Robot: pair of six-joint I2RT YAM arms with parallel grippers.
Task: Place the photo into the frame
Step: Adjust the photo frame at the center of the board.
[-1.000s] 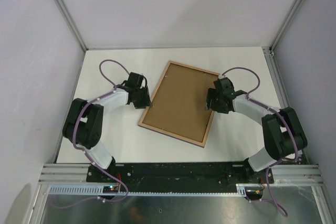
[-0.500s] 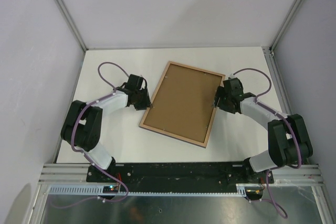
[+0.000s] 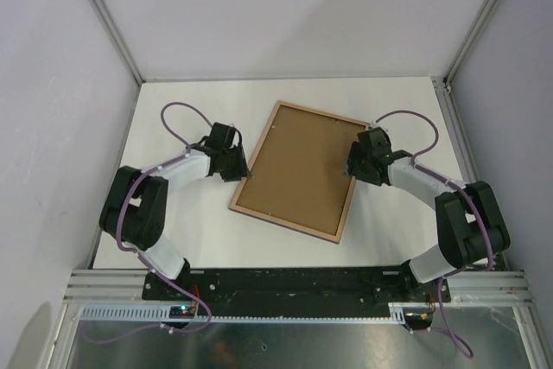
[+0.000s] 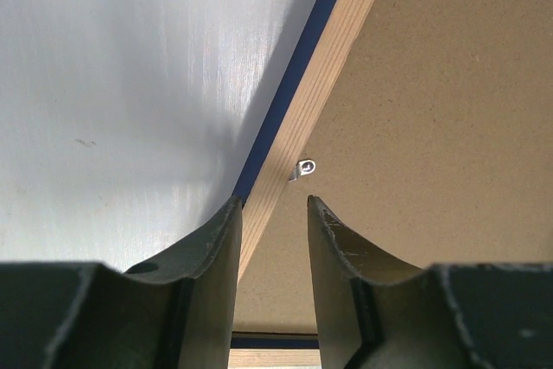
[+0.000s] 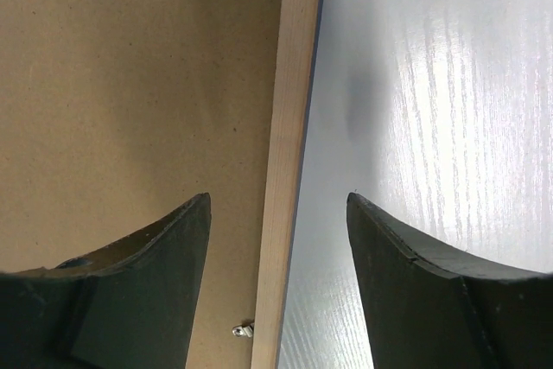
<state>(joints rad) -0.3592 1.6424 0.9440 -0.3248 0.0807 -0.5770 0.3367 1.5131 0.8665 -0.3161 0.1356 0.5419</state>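
Brown backing board fills the frame, which lies back-up; photo not visible. Astride its opposite rails the left gripper and right gripper both gape. We should pinch evenly, clear of the metal tab.

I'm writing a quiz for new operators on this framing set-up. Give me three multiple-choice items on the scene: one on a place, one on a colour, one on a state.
1. Where is the right gripper?
A) over a long edge of the frame
B) over the board's centre
C) beyond the table's far side

2. What colour is the thin strip of the frame's face beside its wood edge?
A) red
B) navy blue
C) green

3. How do the left gripper's jaws stand?
A) shut, empty
B) shut on a clip
C) open, astride the frame's edge

Key: 1 A, the right wrist view shows the wood edge running between its jaws. 2 B, the left wrist view shows a blue line against the table. 3 C, a gap shows, with the edge inside it.
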